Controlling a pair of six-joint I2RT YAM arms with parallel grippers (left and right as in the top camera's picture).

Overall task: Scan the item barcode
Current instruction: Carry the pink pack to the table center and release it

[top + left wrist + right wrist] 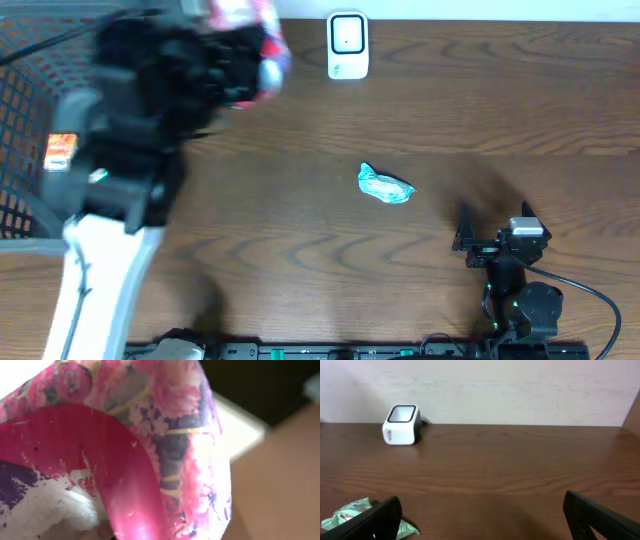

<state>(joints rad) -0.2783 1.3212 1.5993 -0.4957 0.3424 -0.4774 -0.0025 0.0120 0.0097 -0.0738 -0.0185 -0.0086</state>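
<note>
Presentation step in hand: the left gripper (pixel 225 70), nearly closed on the pink floral packet (pixel 265 42), holds it at 11 o'clock near the scanner (pixel 347 45) — next, its barcode must face the scanner window — while the right gripper (pixel 495 225) sits wide open, empty, at 3 o'clock.
</note>
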